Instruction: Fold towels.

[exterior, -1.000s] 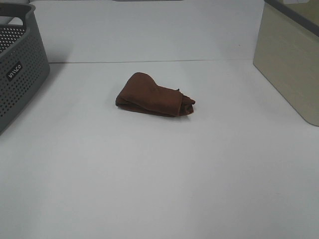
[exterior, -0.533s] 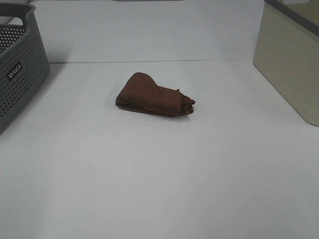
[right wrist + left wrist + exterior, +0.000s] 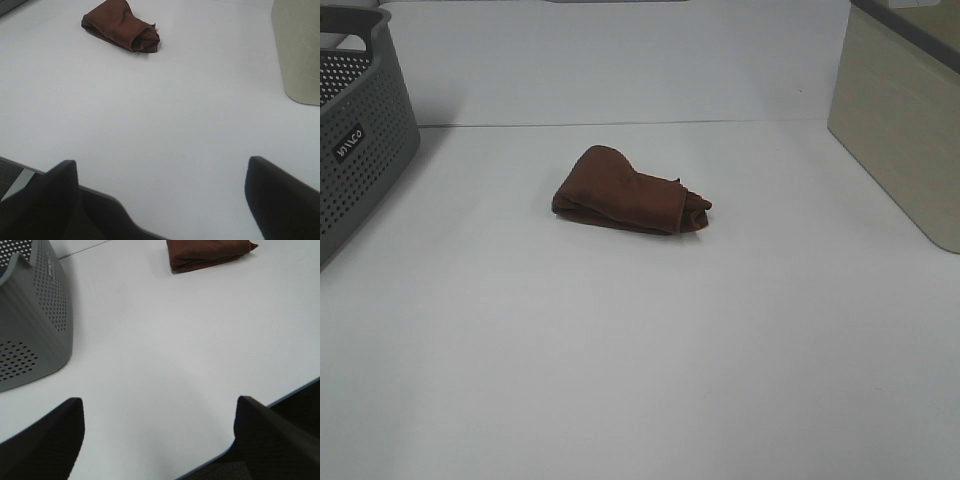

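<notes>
A dark reddish-brown towel (image 3: 629,191) lies bunched and roughly folded on the white table, a little back from the middle. It also shows in the left wrist view as the towel (image 3: 207,254) and in the right wrist view as the towel (image 3: 121,26). Neither arm appears in the high view. My left gripper (image 3: 159,437) hovers near the table's front edge, far from the towel, jaws wide apart with nothing between them. My right gripper (image 3: 162,192) hangs likewise over the front edge, open and holding nothing.
A grey perforated basket (image 3: 355,130) stands at the left edge of the table, also seen as the basket (image 3: 31,320). A beige bin (image 3: 905,120) stands at the right, shown too as the bin (image 3: 299,47). The table's front edge (image 3: 295,392) runs close below both grippers.
</notes>
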Available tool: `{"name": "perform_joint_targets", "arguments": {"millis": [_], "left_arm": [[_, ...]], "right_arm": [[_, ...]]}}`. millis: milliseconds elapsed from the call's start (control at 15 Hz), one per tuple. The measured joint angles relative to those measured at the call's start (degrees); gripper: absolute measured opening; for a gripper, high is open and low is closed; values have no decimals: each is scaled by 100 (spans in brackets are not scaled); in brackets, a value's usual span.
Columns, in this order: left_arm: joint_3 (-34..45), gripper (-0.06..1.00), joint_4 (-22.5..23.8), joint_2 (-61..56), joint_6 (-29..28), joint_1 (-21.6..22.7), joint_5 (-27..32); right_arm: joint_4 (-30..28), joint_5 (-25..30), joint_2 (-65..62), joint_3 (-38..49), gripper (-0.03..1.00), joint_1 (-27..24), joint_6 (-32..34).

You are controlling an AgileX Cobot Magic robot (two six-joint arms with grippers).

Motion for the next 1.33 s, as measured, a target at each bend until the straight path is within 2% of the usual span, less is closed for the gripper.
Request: {"name": "perform_joint_targets", "arguments": {"millis": [133,333,467,600,1333], "left_arm": [[0,78,0,0,6,476,0],[0,78,0,-115,6,1324,-6],[0,78,0,-361,6,1593,-11],[0,78,0,-378,6,1604,-11],[0,78,0,-378,6,1604,-11]], "right_arm": [[6,0,0,6,85,-74,0],[11,0,0,6,85,-905,0],[11,0,0,6,85,-1226,0],[11,0,-6,6,85,-1427,0],[23,0,-17,11,85,-1461,0]]}}
